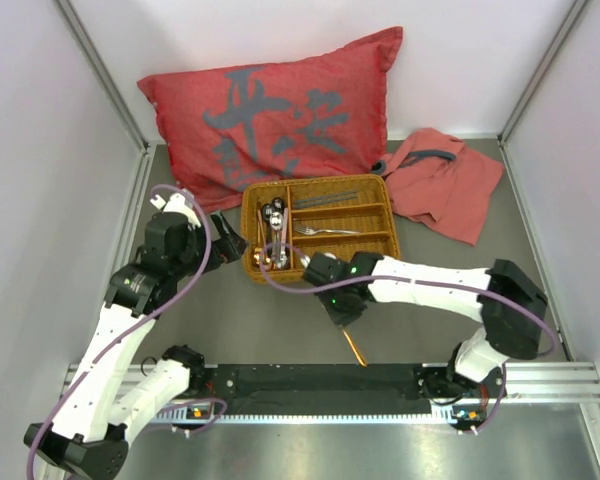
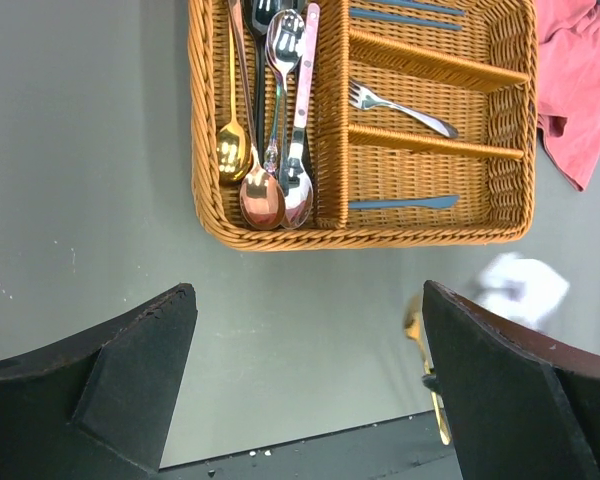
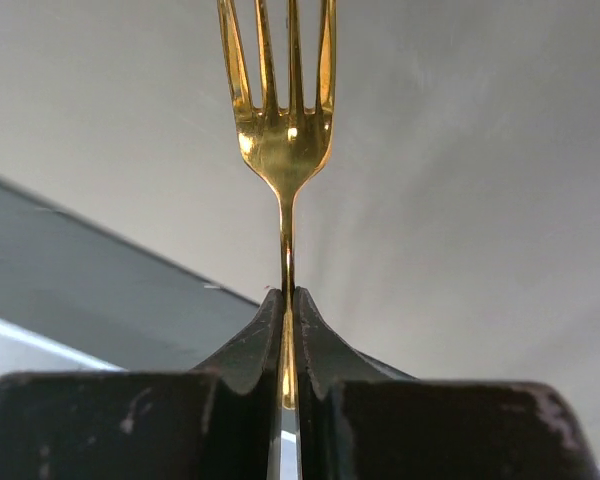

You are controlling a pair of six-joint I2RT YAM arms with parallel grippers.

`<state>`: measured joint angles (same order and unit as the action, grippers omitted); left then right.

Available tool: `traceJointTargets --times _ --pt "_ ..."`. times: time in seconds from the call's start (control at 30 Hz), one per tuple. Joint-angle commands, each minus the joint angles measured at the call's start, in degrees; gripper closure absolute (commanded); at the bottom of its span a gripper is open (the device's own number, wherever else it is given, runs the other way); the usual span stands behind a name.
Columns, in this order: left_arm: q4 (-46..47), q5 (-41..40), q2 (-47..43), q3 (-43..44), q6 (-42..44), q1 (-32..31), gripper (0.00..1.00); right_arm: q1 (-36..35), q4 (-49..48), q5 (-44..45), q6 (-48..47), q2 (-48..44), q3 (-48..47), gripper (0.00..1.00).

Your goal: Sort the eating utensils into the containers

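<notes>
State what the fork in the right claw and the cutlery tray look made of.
Gold fork: probably metal with a polished gold-coloured finish; it shows mirror-like glints.
Cutlery tray: woven wicker or rattan, matte tan; the basket-weave strands show.

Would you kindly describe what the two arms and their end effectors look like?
The left arm and right arm have white links and black joints, each trailed by a looping purple cable. The right one shows small green lights. The left end effector and right end effector have matte black wedge-shaped fingers.
</notes>
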<state>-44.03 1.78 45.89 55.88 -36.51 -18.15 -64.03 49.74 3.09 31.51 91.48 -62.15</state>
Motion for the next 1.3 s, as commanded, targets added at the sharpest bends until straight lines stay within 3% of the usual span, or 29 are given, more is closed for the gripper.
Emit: traceJointTargets --times 0.0,0.3,0.47,0.63,0.8,0.83,0.97,1.1,1.27 --pt "1.3 -1.0 0.3 1.0 -0.7 0.2 0.02 -0.4 3.1 3.7 -1.2 -6.1 -10.3 1.00" --pt "2.2 -0.6 5.4 5.3 0.7 0.2 0.02 2.1 3.9 10.8 -16.3 -4.9 -22.6 1.00" --pt "2.8 -1.0 9.4 8.5 1.2 0.2 0.02 9.4 4.2 1.4 -27.3 1.3 -28.3 1.00" --pt "4.1 -0.2 13.6 11.3 -0.8 0.2 0.02 16.6 8.2 -2.8 -37.2 9.6 -39.3 1.00" --pt "5.1 0.9 18.7 14.3 -1.1 0.2 0.02 22.1 11.4 -12.7 -47.3 19.2 -52.2 1.00" --pt "5.2 1.1 19.5 14.9 -0.8 0.2 0.02 23.3 11.3 -16.2 -53.2 20.0 -52.9 1.00" --pt "5.5 1.6 23.7 18.5 1.1 0.2 0.02 26.2 4.7 -17.9 -58.8 20.4 -50.4 1.00" --pt "5.1 2.4 28.5 22.0 2.6 0.2 0.02 26.6 -2.1 -11.8 -63.8 20.8 -47.5 1.00" --pt "4.2 3.8 32.2 25.6 4.5 0.3 0.02 26.8 -3.6 -8.4 -70.0 24.2 -46.3 1.00"
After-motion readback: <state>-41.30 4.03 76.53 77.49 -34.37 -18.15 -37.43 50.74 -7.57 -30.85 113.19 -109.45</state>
